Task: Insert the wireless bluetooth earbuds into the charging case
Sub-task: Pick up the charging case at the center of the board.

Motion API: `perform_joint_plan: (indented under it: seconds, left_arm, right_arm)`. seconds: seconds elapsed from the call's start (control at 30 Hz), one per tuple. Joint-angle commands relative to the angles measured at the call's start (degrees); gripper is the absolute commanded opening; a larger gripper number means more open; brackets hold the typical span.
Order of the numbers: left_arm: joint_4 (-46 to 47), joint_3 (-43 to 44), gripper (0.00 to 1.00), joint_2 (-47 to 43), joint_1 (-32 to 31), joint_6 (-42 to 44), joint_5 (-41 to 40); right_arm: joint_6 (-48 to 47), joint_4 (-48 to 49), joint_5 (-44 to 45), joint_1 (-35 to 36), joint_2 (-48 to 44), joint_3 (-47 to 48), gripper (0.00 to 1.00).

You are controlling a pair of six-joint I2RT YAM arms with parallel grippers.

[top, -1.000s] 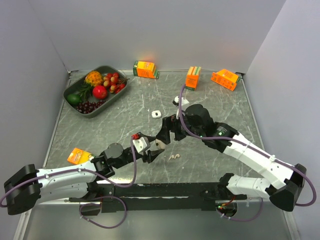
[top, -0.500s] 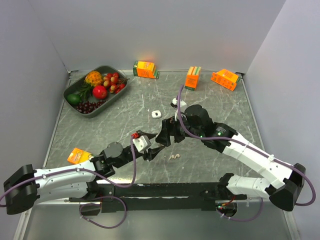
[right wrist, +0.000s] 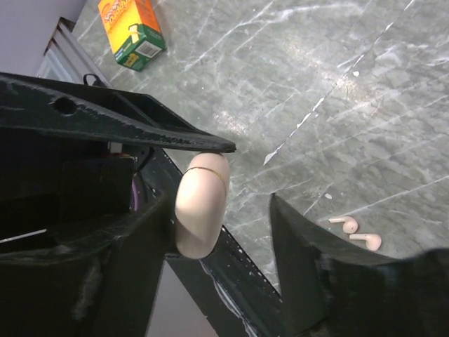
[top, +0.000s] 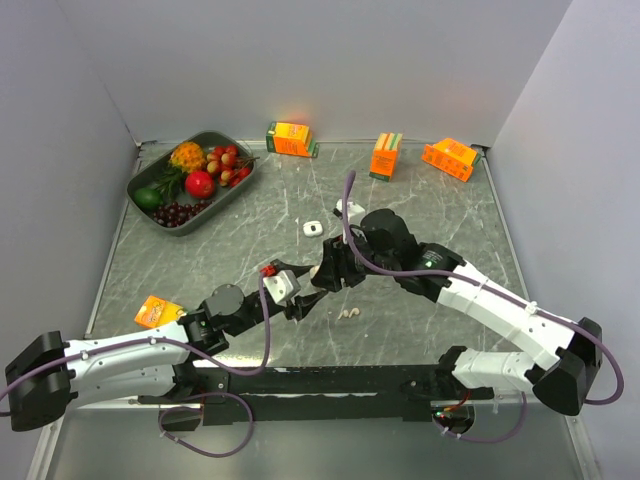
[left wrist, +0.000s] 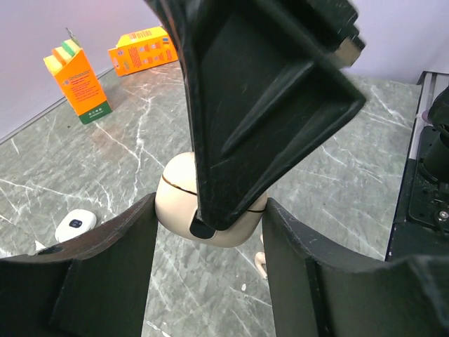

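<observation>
Above the grey marbled table [top: 450,215], the left gripper [left wrist: 210,207] pinches the beige charging case [left wrist: 177,202] between its fingers, the right gripper [right wrist: 221,210] stands spread around that case, and two earbuds [right wrist: 358,233] lie on the table nearby.

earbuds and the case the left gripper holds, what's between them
Right wrist view: one finger of the right gripper stands between the case and the earbuds, with bare table beyond it.
</observation>
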Motion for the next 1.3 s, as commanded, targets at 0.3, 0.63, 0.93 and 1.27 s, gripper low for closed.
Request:
perform_joint_plan:
  seconds: [0.3, 0.63, 0.93, 1.27]
  left_arm:
    - [-3.69, 4.19, 0.57, -1.01, -0.54, 2.41, -1.86]
    - [-3.16, 1.55, 0.96, -4.79, -0.54, 5.48, -3.98]
    - [-2.46, 1.46, 0.96, -5.40, -0.54, 7.07, -1.26]
    - [-7.81, 3.57, 0.75, -4.44, -0.63, 7.24, 4.01]
  right_arm:
    - [-1.29, -0.16, -3.08, 0.40, -0.55, 3.37, 0.00]
    - [-4.19, -12.74, -9.14, 0.31, 2.88, 15.06, 0.00]
    - [-5.16, -17.05, -9.85, 0.31, 7.36, 17.53, 0.00]
    - [-4.98, -17.14, -9.24, 0.13, 9.21, 17.53, 0.00]
